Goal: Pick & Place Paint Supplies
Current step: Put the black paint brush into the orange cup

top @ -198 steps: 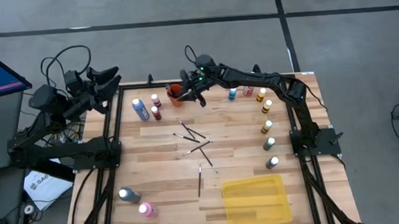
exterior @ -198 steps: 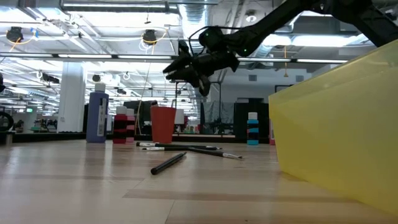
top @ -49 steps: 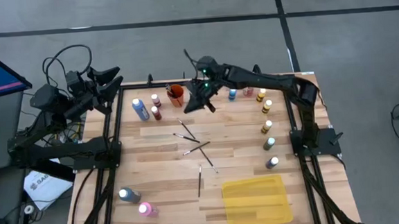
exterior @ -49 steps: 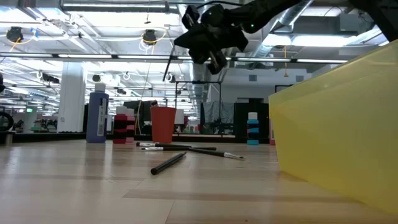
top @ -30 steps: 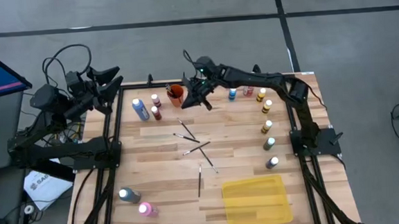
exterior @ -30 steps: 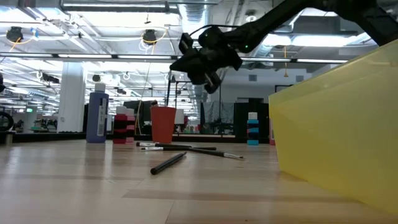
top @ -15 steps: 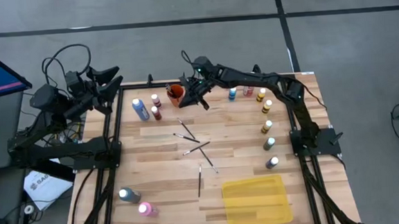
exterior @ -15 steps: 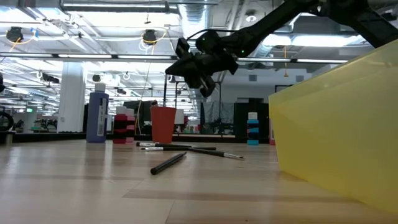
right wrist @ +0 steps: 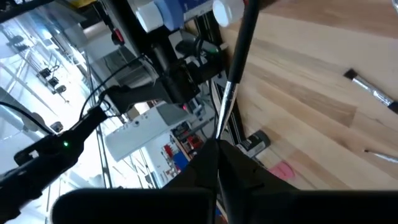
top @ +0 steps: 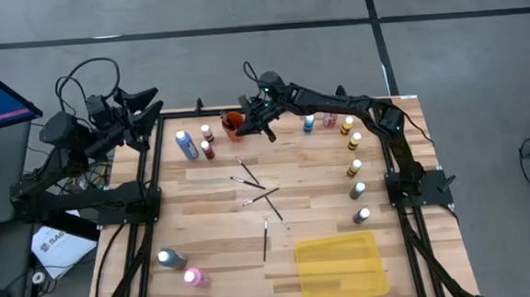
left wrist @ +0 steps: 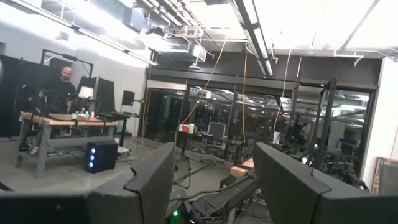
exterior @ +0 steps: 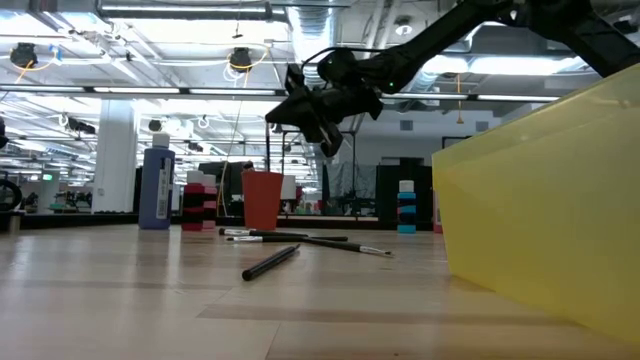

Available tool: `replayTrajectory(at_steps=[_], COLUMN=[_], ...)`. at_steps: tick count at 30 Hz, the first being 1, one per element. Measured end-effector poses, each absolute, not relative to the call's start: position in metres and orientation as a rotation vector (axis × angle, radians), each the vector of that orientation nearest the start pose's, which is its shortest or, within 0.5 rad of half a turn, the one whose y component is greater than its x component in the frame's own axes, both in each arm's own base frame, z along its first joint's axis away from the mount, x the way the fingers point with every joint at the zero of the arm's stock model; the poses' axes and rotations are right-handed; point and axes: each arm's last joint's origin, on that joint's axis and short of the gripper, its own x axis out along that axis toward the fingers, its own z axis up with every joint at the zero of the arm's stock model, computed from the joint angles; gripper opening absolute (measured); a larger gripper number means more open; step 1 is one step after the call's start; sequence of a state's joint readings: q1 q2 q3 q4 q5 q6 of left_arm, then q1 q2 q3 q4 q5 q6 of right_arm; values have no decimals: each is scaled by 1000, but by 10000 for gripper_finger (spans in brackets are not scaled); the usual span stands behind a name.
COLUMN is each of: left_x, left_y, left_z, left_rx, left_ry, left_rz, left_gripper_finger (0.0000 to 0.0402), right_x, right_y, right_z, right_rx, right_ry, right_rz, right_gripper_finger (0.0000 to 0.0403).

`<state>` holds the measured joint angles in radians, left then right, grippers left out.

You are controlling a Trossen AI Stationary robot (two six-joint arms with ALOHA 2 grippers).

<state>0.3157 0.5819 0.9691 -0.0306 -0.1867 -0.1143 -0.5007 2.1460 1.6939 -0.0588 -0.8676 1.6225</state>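
Observation:
My right gripper (top: 254, 120) hangs over the table's far side, just right of the small orange cup (top: 233, 124), shut on a thin dark paintbrush (right wrist: 236, 68). In the low view it (exterior: 300, 110) is above the cup (exterior: 262, 200). More brushes (top: 258, 186) lie flat mid-table. White-capped bottles stand upright: a blue one (top: 186, 144) and two red ones (top: 207, 143) left of the cup, and a column (top: 356, 168) along the right edge. My left gripper (left wrist: 214, 180) is open and parked off the table's far left corner (top: 143, 108). My right gripper pinches the paintbrush between its two fingers at the silver ferrule end (right wrist: 222, 118). The dark handle (right wrist: 247, 25) sticks out forward past the fingertips, along the fingers. The brush is lifted clear of the table.
A flat yellow tray (top: 340, 266) lies at the near right and fills the right of the low view (exterior: 540, 200). Two more bottles (top: 180, 267) stand near the left corner, and teal and pink ones (top: 319, 122) behind the right arm. Bare wood lies between the brushes and the tray.
My right gripper, now shut on the brush, is back at nearly the same place by the orange cup. Nothing on the table has moved but that brush, picked up from mid-table.

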Motion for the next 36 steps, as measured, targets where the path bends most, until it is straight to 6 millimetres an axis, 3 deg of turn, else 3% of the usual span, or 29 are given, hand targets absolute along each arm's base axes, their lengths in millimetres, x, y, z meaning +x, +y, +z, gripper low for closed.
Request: replayTrajectory(at_steps=[7, 12, 17, 20, 24, 31, 33, 36], left_x=[87, 87, 87, 87, 87, 87, 87, 87], left_y=[34, 34, 34, 34, 34, 34, 34, 34], left_z=[431, 431, 431, 431, 431, 430, 430, 430], left_rx=[-88, -82, -81, -80, -80, -80, -80, -81], left_ry=[-391, -390, -390, -389, -389, -388, -388, -387], left_rz=[475, 483, 485, 485, 485, 484, 485, 485], left_gripper_finger=[211, 211, 211, 211, 211, 211, 211, 211], right_x=[437, 438, 442, 442, 444, 440, 438, 430], right_y=[-213, -214, -217, -210, -188, -124, -103, -74], right_z=[230, 231, 244, 263, 289, 304, 303, 291], right_rx=[1915, 1898, 1816, 1736, 1586, 1239, 1195, 1181], right_ry=[626, 606, 512, 495, 530, 728, 799, 975], right_rz=[-54, -38, 68, 143, 236, 345, 355, 237], right_gripper_finger=[58, 75, 77, 76, 70, 58, 56, 53])
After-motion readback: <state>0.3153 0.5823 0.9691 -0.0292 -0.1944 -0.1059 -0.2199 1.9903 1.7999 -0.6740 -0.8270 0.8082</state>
